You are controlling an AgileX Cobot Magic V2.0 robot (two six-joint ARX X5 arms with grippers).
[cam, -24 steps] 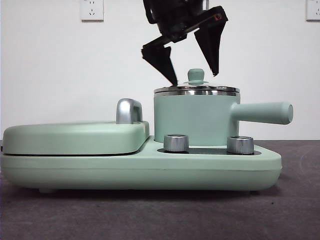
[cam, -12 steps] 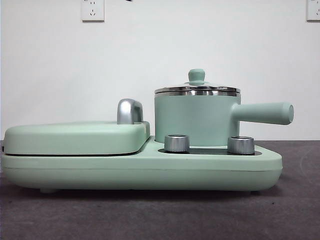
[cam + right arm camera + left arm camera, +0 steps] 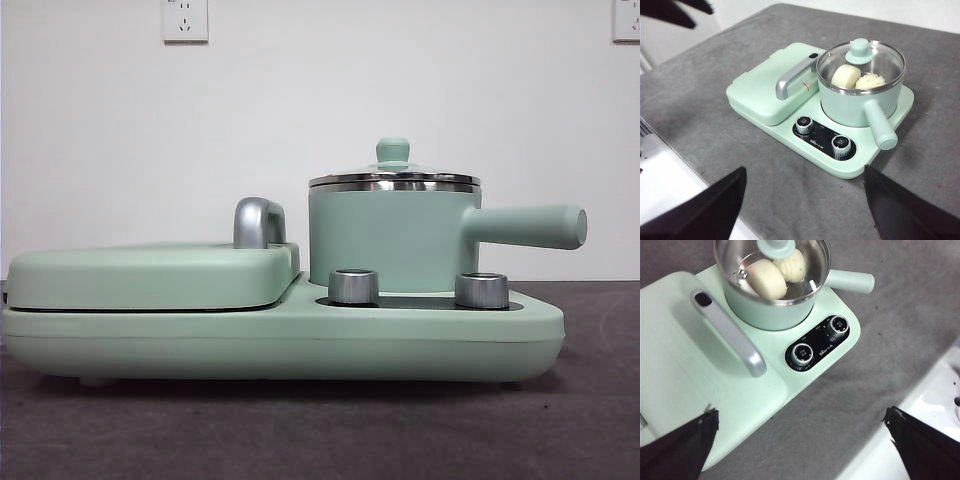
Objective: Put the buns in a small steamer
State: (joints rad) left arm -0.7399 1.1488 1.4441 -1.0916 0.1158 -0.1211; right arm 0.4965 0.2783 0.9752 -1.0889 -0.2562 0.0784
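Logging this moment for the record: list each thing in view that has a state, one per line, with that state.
Steamer pot: on the cooker base, lid on.
Glass lid: shut, seated on the pot rim.
Smooth bun: inside the pot.
Ridged bun: inside the pot, beside the smooth one.
Griddle: lid closed.
Left gripper: open, empty, above the table.
Right gripper: open, empty, away from the pot.

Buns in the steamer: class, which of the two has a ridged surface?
The ridged bun, lying nearer the steamer's long handle; the other bun beside it is a smooth rounded block.
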